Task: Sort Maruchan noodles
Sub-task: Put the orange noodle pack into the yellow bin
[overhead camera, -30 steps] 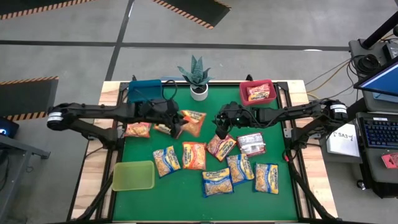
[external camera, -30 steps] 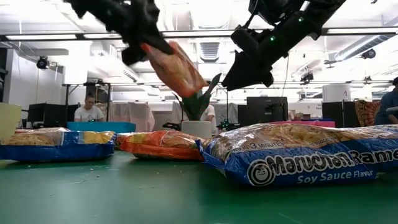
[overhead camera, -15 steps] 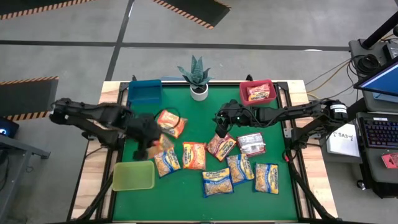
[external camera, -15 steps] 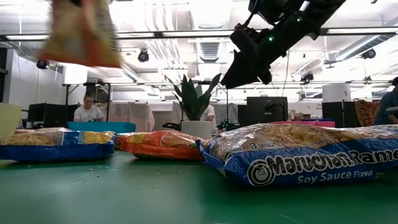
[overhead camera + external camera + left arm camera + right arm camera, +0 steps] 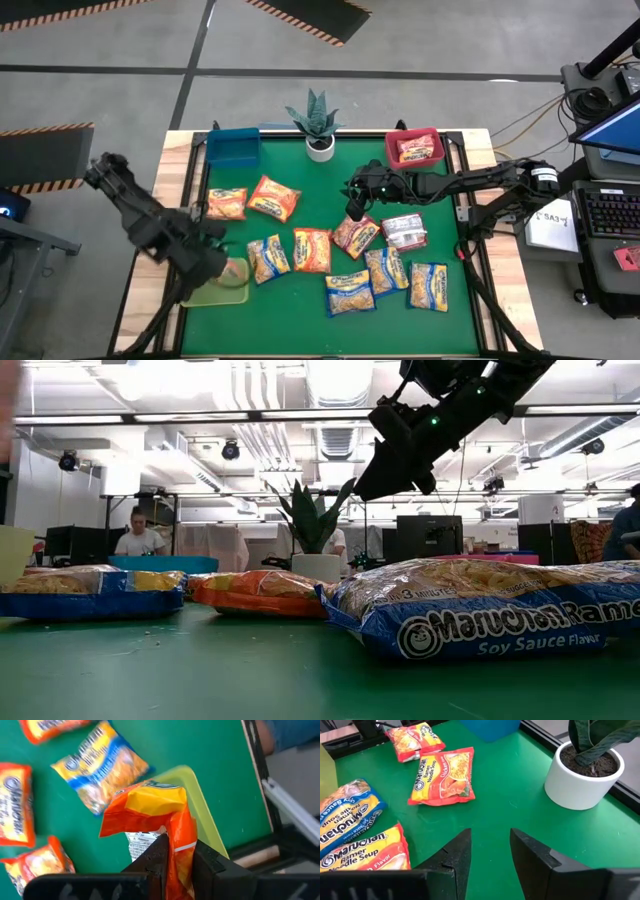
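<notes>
Several Maruchan packets lie flat on the green table: orange ones [image 5: 225, 203] [image 5: 273, 197] [image 5: 312, 250], blue-edged yellow ones [image 5: 267, 258] [image 5: 349, 292] [image 5: 428, 286], a red one [image 5: 355, 235] and a silvery-grey one [image 5: 404, 231]. My left gripper [image 5: 226, 268] is over the yellow-green bin [image 5: 205, 290] at the near left, shut on an orange packet [image 5: 150, 807]. My right gripper [image 5: 352, 205] hangs open above the table's middle, just beyond the red packet, touching nothing. Another packet [image 5: 418, 149] lies in the red bin [image 5: 392, 140]. My left gripper [image 5: 180, 857] pinches the orange packet between its two fingers by one crumpled end [image 5: 179, 837]. The fingers come from above, pointing down. The packet is lifted clear, and its free end [image 5: 150, 802] sticks out beyond the fingertips over the yellow-green bin [image 5: 202, 807].
A blue bin [image 5: 232, 146] sits at the far left corner and a potted plant [image 5: 318, 125] at the far middle edge. Bare green surface lies between the plant and the right gripper, and along the near edge. A person [image 5: 135, 532] sits in the room behind.
My left gripper has carried the orange packet from above the table's far middle toward the near left edge. It now hangs over the yellow-green bin, still shut on the packet. The right arm has kept still.
</notes>
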Tool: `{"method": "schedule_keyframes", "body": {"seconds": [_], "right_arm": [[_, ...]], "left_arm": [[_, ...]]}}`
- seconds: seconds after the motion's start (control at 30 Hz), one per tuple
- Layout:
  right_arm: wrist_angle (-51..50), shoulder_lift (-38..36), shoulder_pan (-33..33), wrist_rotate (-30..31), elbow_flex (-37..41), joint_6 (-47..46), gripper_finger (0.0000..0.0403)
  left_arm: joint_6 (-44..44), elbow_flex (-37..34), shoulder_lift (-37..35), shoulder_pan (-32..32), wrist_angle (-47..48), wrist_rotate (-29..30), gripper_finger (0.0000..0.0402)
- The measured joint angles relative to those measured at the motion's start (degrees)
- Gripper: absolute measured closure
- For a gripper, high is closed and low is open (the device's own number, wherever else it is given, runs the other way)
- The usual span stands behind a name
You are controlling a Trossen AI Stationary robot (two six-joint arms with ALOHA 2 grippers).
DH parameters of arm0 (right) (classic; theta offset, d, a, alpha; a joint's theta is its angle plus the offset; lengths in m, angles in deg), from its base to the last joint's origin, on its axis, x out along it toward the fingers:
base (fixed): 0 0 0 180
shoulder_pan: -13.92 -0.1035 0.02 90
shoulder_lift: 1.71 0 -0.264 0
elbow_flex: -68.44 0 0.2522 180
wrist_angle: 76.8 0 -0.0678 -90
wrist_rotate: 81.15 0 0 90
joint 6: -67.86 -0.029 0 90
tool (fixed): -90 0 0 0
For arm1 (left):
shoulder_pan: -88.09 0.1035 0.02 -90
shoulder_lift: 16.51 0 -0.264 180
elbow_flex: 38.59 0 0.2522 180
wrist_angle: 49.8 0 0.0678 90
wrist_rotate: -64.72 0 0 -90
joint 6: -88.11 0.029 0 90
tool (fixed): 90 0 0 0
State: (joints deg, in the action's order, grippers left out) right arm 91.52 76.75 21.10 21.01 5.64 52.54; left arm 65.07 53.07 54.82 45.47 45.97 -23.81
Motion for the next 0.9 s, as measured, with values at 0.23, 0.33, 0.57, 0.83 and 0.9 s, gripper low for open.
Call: {"method": "schedule_keyframes", "body": {"seconds": [0.23, 0.33, 0.57, 0.83, 0.9], "right_arm": [[0.0, 0.0, 0.0, 0.0, 0.0, -0.1, 0.0271], [0.0, 0.0, 0.0, 0.0, 0.0, -0.1, 0.0274], [0.0, 0.0, 0.0, -0.1, 0.0, -0.4, 0.0277], [0.0, 0.0, 0.0, -0.1, -0.1, -0.5, 0.0268], [0.0, 0.0, 0.0, -0.1, -0.1, -0.5, 0.0269]], "left_arm": [[-6.1, -6.8, 2.1, -7.0, -3.2, 1.6, 0.0365], [-6.0, -9.0, 4.0, -7.7, -5.2, 1.6, 0.0365], [-4.0, -9.8, 9.5, -8.0, -6.0, 1.6, 0.0365], [-0.7, -8.0, 16.5, -8.0, -6.0, 0.6, 0.0365], [-0.1, -7.1, 17.9, -8.2, -6.0, 0.6, 0.0365]]}}
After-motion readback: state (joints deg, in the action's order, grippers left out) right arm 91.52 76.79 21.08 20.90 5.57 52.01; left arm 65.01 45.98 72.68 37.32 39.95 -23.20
